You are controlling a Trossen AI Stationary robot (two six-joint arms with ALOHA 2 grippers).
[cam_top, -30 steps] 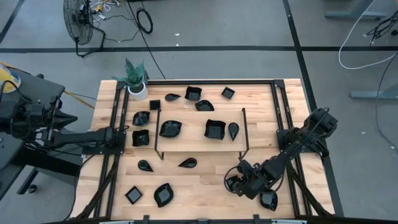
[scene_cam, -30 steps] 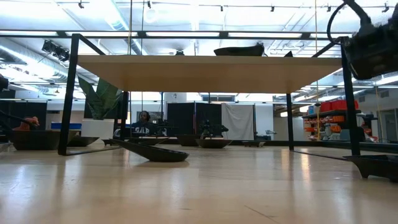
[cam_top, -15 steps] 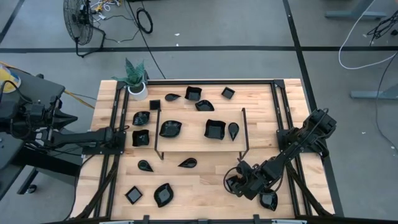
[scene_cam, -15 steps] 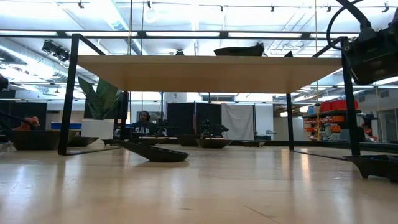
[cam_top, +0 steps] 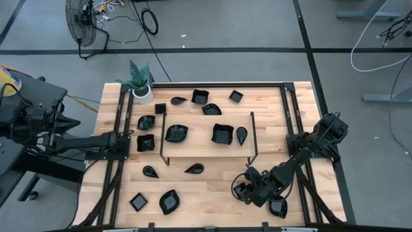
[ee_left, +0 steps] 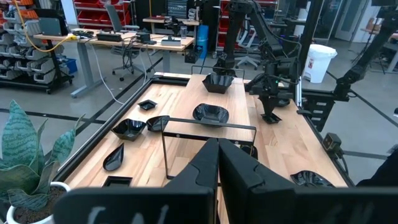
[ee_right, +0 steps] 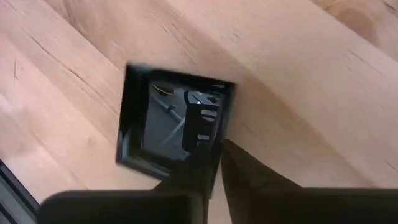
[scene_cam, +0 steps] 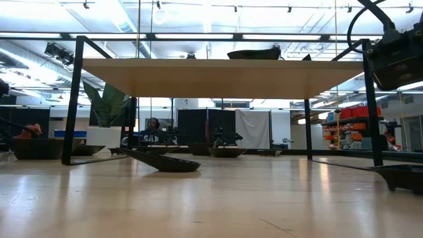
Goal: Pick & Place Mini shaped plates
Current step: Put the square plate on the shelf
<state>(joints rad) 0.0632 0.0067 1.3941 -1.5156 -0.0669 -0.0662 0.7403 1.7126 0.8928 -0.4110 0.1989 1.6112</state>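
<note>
Several glossy black mini shaped plates lie on the wooden table [cam_top: 206,193]: square, teardrop and leaf shapes. My right gripper [cam_top: 242,189] is near the front right, pointing steeply down, shut on a small square plate [ee_right: 171,121] that rests flat on the wood. A leaf-shaped plate [cam_top: 278,207] lies just beside it, nearer the front edge. My left gripper [ee_left: 217,165] is shut with nothing between its fingers. It hangs level beside the table's left edge [cam_top: 122,143]. My right gripper pinches the square plate's rim [ee_right: 211,149] on one side. One finger [ee_right: 198,163] stands inside the dish and the other [ee_right: 249,177] outside on the wood. The fingers come from above, slanting down. The plate sits flat on the table.
A black-framed raised shelf [cam_top: 206,158] stands mid-table with plates on and around it. A white pot with a green plant [cam_top: 141,90] is at the far left corner. Black rails [cam_top: 290,109] run along both table sides. Several plates lie between the shelf and the front edge.
My right gripper has shut on the square plate's rim while its arm kept in place. The plate has stayed on the table.
</note>
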